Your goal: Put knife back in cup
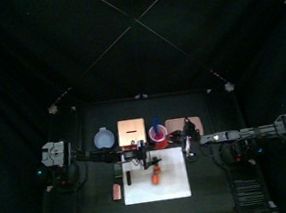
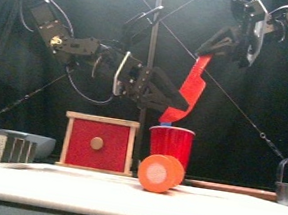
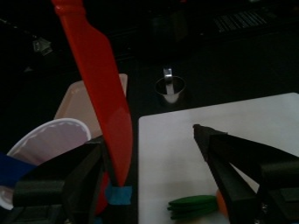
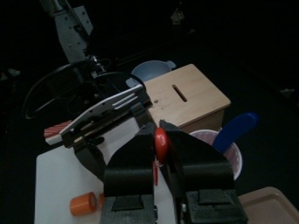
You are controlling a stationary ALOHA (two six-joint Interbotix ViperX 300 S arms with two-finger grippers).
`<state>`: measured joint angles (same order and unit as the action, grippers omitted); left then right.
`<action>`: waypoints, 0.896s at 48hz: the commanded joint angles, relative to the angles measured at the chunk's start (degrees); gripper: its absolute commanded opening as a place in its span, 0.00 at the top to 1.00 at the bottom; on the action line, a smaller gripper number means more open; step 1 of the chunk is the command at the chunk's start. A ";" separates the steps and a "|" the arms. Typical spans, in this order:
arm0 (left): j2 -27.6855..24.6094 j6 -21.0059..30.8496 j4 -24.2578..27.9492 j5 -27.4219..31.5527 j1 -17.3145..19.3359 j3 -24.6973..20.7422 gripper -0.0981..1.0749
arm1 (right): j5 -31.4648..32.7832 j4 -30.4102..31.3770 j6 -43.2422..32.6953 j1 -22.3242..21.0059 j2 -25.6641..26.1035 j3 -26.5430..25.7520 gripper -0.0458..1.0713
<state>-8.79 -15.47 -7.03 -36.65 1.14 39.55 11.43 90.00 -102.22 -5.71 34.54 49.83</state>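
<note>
You had the red knife [image 2: 190,86] held at its upper end by the right gripper [image 2: 240,40], jaws narrow and pinched on it, blade slanting down toward the red cup [image 2: 171,144]. The tip was still above the rim in the front view. The left gripper [image 2: 135,81] stood beside the knife with its jaws spread wide, holding nothing; in its own wrist view the knife ran just beside one finger [image 3: 87,171], and I couldn't tell if they touched.

Risks, as I judged them:
- The knife was tilted, not upright. Had you let go there, it could have levered the light cup over or dragged it across the black table.
- The open left jaws sat close to the blade; any sideways move could have knocked the knife.
- A blue utensil [image 4: 239,129] already stood in the cup (less room, possible jam).
- The orange carrot piece [image 2: 161,173] lay just in front of the cup; a tipped cup would have hit it.
</note>
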 commanded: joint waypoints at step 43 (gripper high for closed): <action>9.05 -3.25 -2.02 -13.97 2.46 10.11 0.04 | -5.27 0.53 0.09 -7.56 4.22 2.46 0.66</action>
<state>-1.67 -18.37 -8.53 -50.01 3.60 50.01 7.29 90.70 -102.22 -12.30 38.23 52.56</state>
